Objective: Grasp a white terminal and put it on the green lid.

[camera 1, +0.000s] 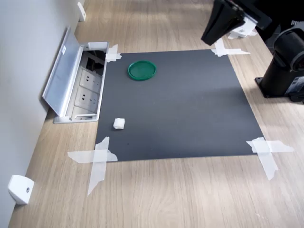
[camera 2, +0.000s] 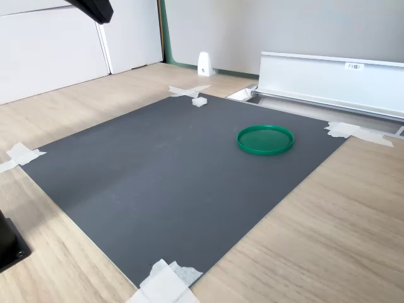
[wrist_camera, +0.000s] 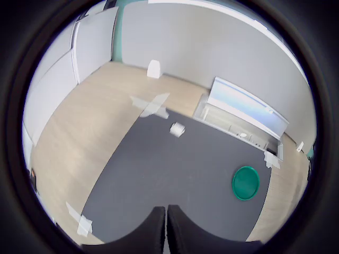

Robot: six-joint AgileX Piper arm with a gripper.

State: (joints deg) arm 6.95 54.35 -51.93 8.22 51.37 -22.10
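Observation:
The white terminal [camera 1: 118, 124] is a tiny cube lying on the black mat [camera 1: 180, 109], near the corner by the open socket box; it also shows in the wrist view [wrist_camera: 177, 129] and the second exterior view [camera 2: 199, 101]. The green lid [camera 1: 142, 70] lies flat on the mat and holds nothing, as both other views confirm [wrist_camera: 246, 182] [camera 2: 266, 139]. My gripper [wrist_camera: 166, 209] hangs high above the mat's far side from the terminal, its fingers pressed together with nothing between them. It is a dark shape at the top of the first exterior view [camera 1: 213, 34].
An open floor socket box [camera 1: 78, 88] with a raised silver flap borders the mat. A white wedge piece [camera 1: 20, 188] sits by the wall. White tape strips [camera 1: 97, 159] hold the mat's corners. The arm's black base [camera 1: 285, 61] stands at the first exterior view's right.

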